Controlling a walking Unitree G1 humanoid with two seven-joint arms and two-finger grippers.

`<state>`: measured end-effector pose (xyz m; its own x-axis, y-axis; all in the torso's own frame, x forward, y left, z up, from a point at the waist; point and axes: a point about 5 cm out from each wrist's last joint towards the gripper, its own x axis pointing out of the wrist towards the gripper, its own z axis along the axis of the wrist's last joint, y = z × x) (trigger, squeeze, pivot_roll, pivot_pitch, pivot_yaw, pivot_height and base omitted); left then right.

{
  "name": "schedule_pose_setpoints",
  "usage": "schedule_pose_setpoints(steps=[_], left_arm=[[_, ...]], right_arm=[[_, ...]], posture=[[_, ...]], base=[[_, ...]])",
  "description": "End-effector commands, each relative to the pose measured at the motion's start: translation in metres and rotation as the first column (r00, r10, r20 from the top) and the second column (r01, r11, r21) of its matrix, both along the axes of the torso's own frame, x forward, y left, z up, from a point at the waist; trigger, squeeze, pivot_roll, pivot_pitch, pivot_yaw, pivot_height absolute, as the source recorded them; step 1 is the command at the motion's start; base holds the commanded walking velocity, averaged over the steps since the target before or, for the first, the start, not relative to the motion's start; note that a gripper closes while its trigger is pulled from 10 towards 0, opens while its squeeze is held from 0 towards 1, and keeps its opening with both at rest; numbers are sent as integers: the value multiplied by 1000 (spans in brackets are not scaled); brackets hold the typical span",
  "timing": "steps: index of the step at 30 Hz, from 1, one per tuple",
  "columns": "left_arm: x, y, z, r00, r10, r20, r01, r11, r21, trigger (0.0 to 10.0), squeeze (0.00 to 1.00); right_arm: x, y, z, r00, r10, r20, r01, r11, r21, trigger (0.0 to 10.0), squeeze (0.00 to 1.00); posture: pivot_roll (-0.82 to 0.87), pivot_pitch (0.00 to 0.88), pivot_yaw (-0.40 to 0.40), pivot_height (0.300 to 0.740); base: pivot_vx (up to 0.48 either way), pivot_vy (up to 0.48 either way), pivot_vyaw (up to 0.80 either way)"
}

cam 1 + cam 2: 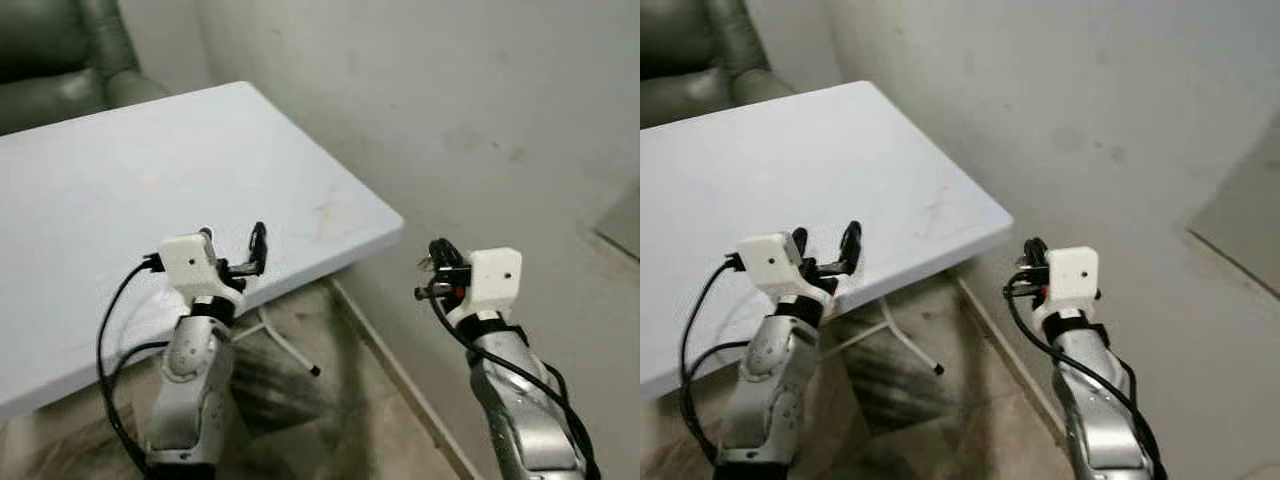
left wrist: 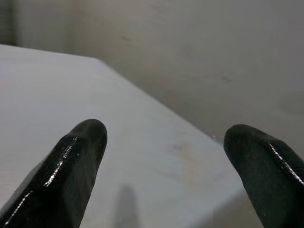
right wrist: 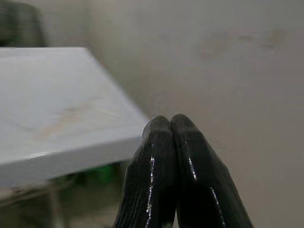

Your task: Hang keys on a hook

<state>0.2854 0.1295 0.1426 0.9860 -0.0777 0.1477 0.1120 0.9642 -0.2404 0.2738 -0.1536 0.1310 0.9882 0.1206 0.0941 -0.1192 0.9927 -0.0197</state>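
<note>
White bench (image 1: 120,180) at 10 o'clock, bare. Left pincer (image 1: 240,255) spread, empty; right pincer (image 3: 172,142) closed on keys. Task under way, by judgement.

You have a white counter (image 1: 150,180) before a pale wall (image 1: 480,100), with a dark green armchair (image 1: 60,60) behind its far corner.
</note>
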Motion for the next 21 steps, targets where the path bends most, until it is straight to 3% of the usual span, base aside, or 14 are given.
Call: schedule_pose_setpoints(steps=[1, 21], left_arm=[[1, 1, 0, 1000, 11, 2, -11, 1000, 9, 10000, 0], [-1, -3, -1, 1000, 11, 6, -11, 1000, 20, 10000, 0]], right_arm=[[0, 2, 0, 1000, 4, 3, -4, 1000, 5, 10000, 0], [0, 3, 0, 1000, 21, 6, -21, 1000, 2, 10000, 0]], posture=[[-16, 0, -31, 740], [-18, 0, -38, 740]], base=[[0, 0, -688], [0, 0, -689]])
